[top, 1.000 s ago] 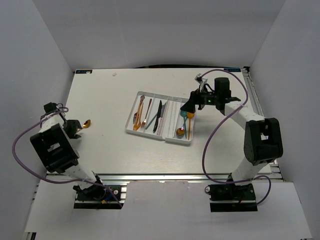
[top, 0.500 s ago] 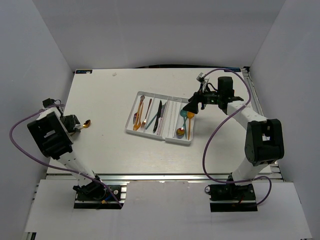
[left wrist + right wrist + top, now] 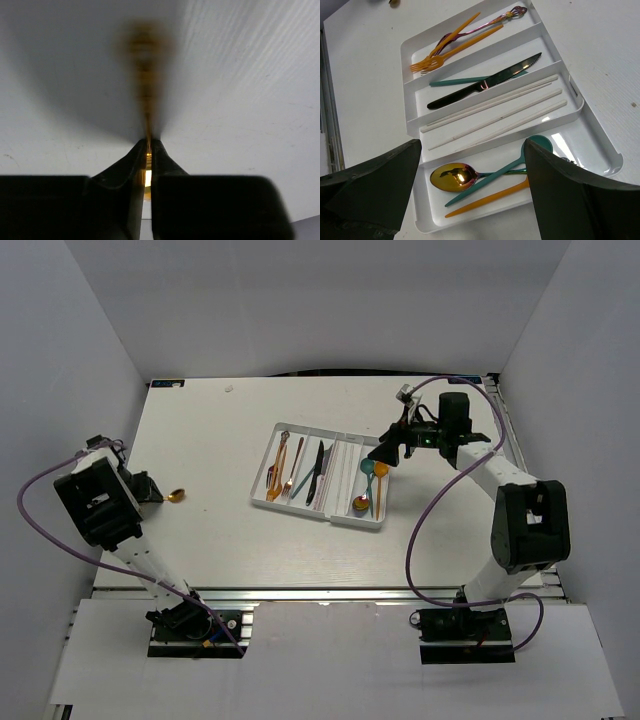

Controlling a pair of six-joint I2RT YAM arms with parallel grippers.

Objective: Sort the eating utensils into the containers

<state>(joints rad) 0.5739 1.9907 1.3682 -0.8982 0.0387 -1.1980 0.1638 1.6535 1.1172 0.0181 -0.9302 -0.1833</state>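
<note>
The white tray (image 3: 598, 146) has four compartments. One holds two orange forks (image 3: 465, 44) and two shiny metallic pieces. The next holds one black knife (image 3: 485, 86) and one teal knife (image 3: 452, 81). The third holds three pale chopsticks (image 3: 490, 103), possibly a fourth. The last holds one iridescent spoon (image 3: 452, 177), one teal spoon (image 3: 538, 143) and one orange handle (image 3: 490, 198). The right tool (image 3: 470, 145) hangs above that last compartment, fingers wide apart. At the worktop's (image 3: 220, 440) far left, the left tool (image 3: 148, 147) is clamped on one gold spoon (image 3: 176, 496) by its handle.

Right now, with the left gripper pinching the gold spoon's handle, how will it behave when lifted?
Probably stiff: the spoon juts straight out from the left gripper without sagging. Likely light, being so slim. It may pivot or slip, since the fingers pinch only the thin handle, close to the bowl.
</note>
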